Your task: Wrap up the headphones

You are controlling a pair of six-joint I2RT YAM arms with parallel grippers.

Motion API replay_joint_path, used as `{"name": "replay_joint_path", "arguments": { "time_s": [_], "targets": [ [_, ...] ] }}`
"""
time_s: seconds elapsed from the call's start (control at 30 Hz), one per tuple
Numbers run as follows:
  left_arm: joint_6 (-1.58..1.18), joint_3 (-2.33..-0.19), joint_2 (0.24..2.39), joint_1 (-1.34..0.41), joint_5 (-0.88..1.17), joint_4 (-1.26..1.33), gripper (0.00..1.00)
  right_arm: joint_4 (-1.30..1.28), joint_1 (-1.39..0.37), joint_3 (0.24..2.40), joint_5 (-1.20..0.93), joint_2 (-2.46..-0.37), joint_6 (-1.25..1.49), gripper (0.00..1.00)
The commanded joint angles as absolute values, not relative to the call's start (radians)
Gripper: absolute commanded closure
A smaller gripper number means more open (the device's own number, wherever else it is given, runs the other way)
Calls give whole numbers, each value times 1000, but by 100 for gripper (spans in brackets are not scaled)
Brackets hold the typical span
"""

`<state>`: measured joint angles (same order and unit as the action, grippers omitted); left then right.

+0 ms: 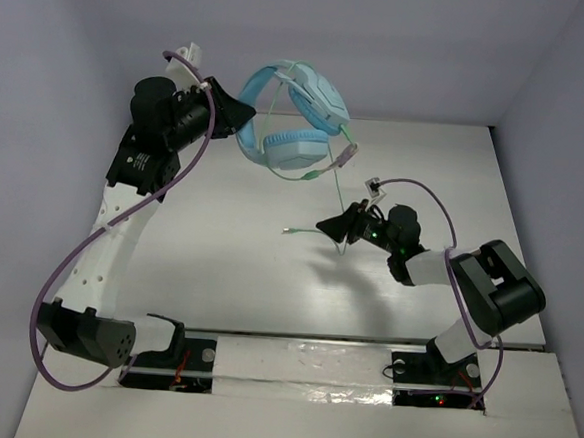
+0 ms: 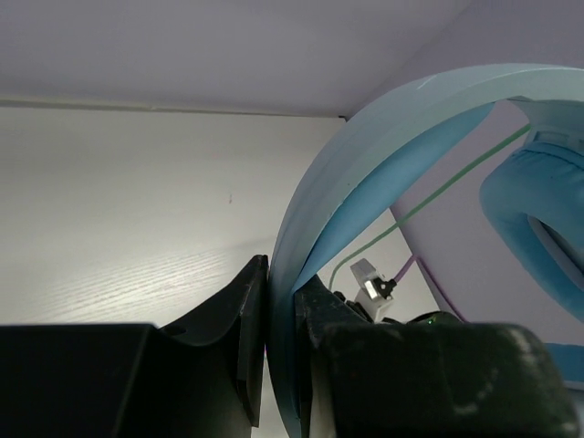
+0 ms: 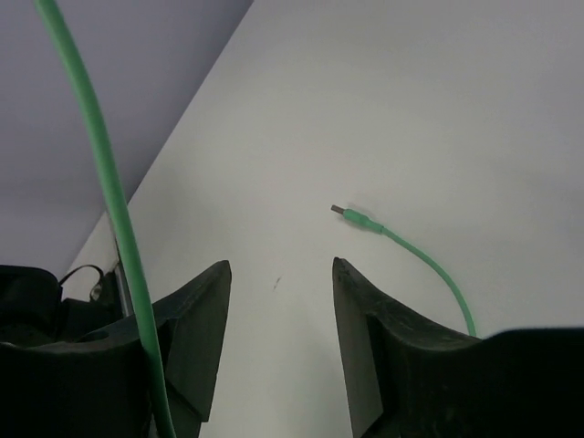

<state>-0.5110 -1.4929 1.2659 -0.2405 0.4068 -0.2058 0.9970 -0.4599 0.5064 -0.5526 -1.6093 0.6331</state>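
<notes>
The light blue headphones (image 1: pixel 297 114) hang in the air at the back of the table, held by the headband. My left gripper (image 1: pixel 241 115) is shut on the headband (image 2: pixel 301 228), which stands pinched between the jaws of the left gripper (image 2: pixel 281 319). One padded earcup (image 2: pixel 538 219) shows at the right. The thin green cable (image 1: pixel 338 197) drops from the earcups past my right gripper (image 1: pixel 328 225). The right gripper (image 3: pixel 281 274) is open and empty, just above the table. The cable (image 3: pixel 100 164) runs outside its left finger, and the plug end (image 3: pixel 354 215) lies on the table just ahead.
The white table (image 1: pixel 218 274) is boxed in by pale walls at the back and both sides. Thick purple robot cables (image 1: pixel 180 176) loop along both arms. The plug end (image 1: pixel 289 231) rests left of the right gripper.
</notes>
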Motion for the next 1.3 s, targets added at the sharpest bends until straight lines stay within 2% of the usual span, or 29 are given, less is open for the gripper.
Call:
{"name": "replay_joint_path", "arguments": {
  "time_s": [0.0, 0.1, 0.3, 0.43, 0.6, 0.67, 0.7, 0.73, 0.77, 0.83, 0.9, 1.27],
  "targets": [
    [-586, -1545, 1230, -210, 416, -54, 100, 1083, -479, 489, -525, -1614, 637, 45],
    [-600, -1551, 1239, -201, 428, -44, 100, 1114, -479, 474, -528, -1620, 653, 32],
    [-584, -1539, 1239, -201, 411, -49, 100, 1112, -479, 462, -532, -1566, 654, 27],
    [-578, -1534, 1241, -192, 396, -48, 100, 1095, -479, 453, -525, -1534, 644, 28],
    [-591, -1537, 1236, -183, 387, -37, 100, 1120, -479, 449, -511, -1575, 646, 44],
    [-595, -1542, 1233, -173, 373, -35, 100, 1123, -479, 453, -508, -1591, 656, 61],
    [-600, -1537, 1233, -173, 359, -23, 100, 1120, -479, 454, -499, -1604, 663, 85],
    [-620, -1526, 1230, -173, 353, -11, 100, 1118, -497, 466, -492, -1614, 669, 97],
    [-630, -1513, 1227, -173, 348, -6, 100, 1094, -515, 480, -483, -1621, 672, 100],
    [-652, -1465, 1226, -173, 308, 52, 100, 1028, -599, 518, -447, -1628, 647, 100],
    [-673, -1416, 1220, -173, 238, 86, 100, 806, -703, 593, -369, -1606, 591, 100],
    [-637, -1243, 1262, -224, -142, 176, 100, 163, -1020, 860, -30, -1456, 476, 100]
  ]
}}
